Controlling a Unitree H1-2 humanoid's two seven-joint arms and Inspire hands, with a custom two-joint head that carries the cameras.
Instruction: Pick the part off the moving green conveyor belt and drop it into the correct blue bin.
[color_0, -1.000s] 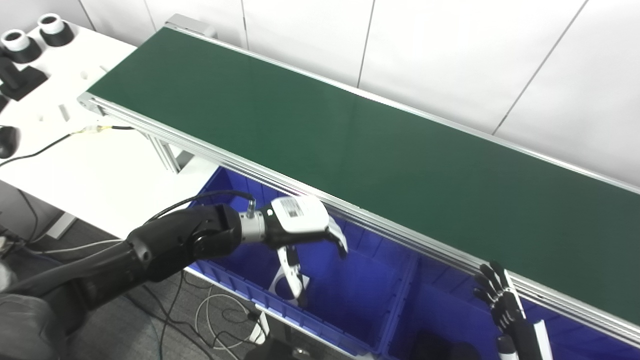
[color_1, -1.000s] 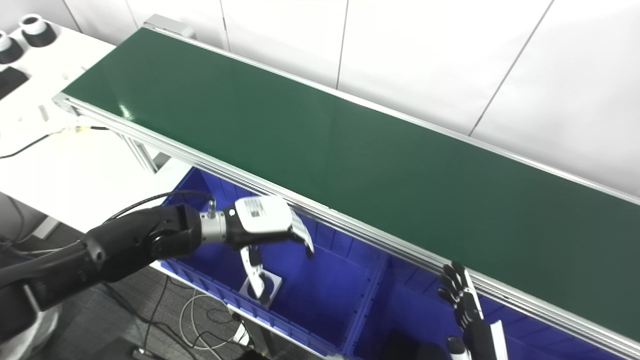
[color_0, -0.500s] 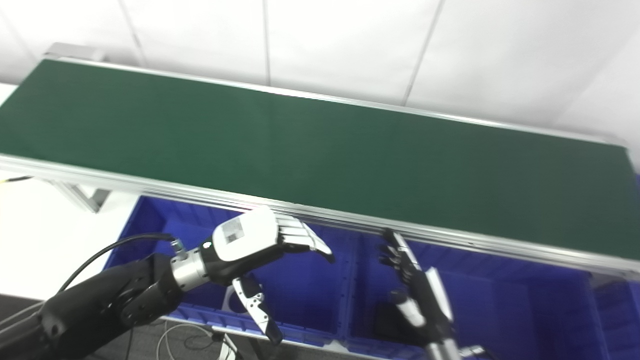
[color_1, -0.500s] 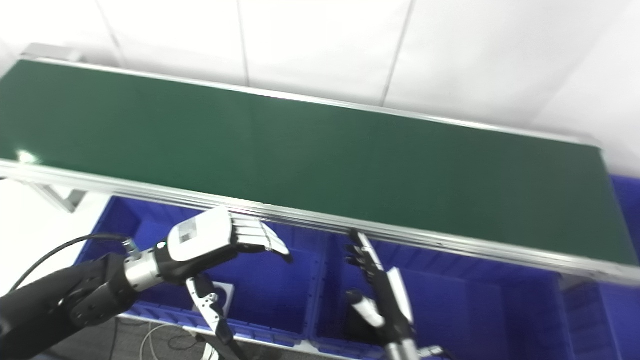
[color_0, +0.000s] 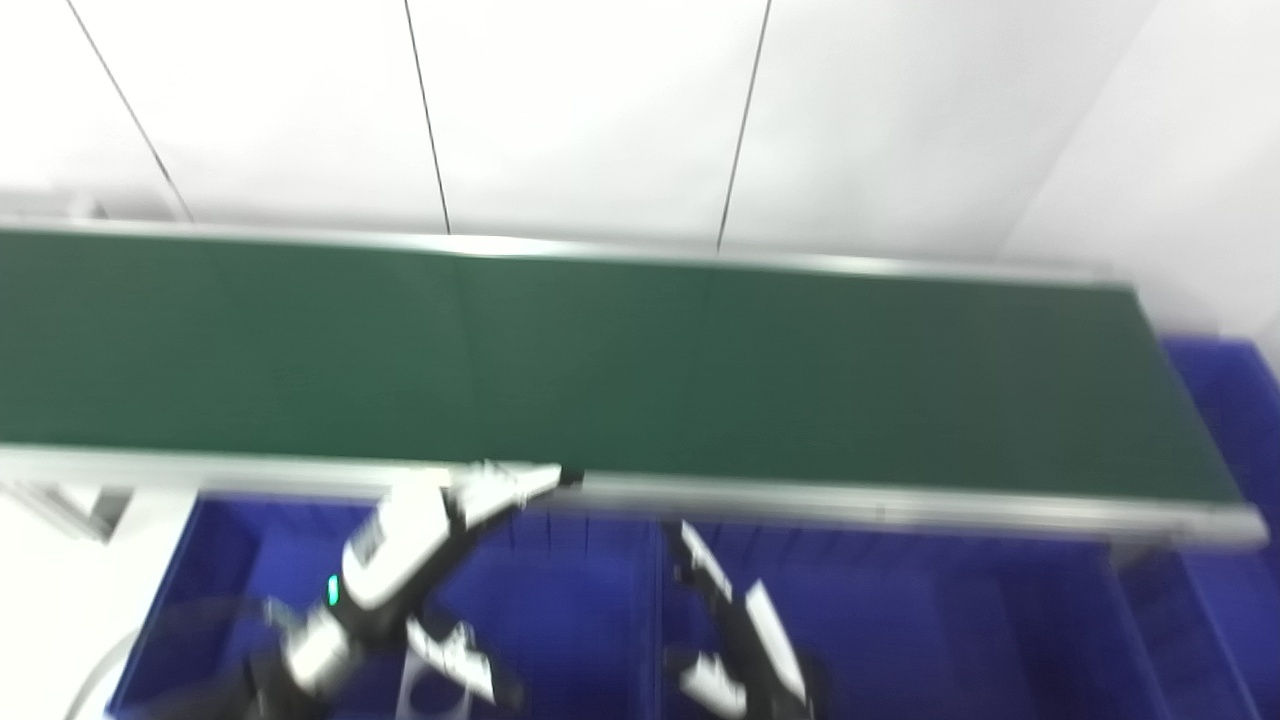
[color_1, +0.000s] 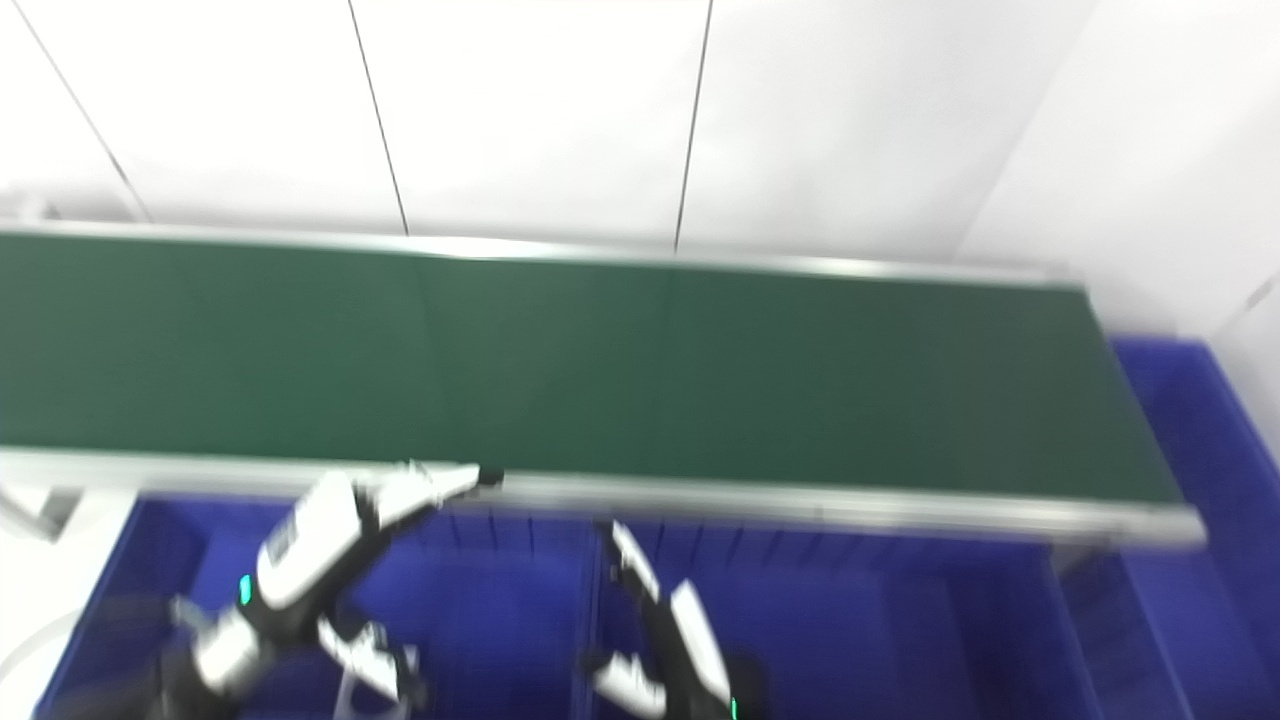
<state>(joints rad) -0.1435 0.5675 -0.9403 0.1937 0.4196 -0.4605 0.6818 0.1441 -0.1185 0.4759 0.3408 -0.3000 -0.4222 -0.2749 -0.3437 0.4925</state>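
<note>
Both views are smeared by motion blur, strongest along the bottom edge, where the left hand (color_0: 400, 545) and the right hand (color_0: 735, 640) dissolve into soft white and black streaks and the outlines of their fingers (color_0: 520, 482) cannot be told apart. The light is bright, even and diffuse, with no hard shadows. The white wall (color_0: 600, 110) above the fingers is nearly blown out, its panel seams soft. The green belt (color_0: 700, 370) just beyond the fingers looks flat and matte, without glare; its metal rail (color_0: 850, 500) shows as a pale blurred band. The blue bins (color_1: 900, 620) beneath the fingers are saturated and dim, their ribs hazy.
</note>
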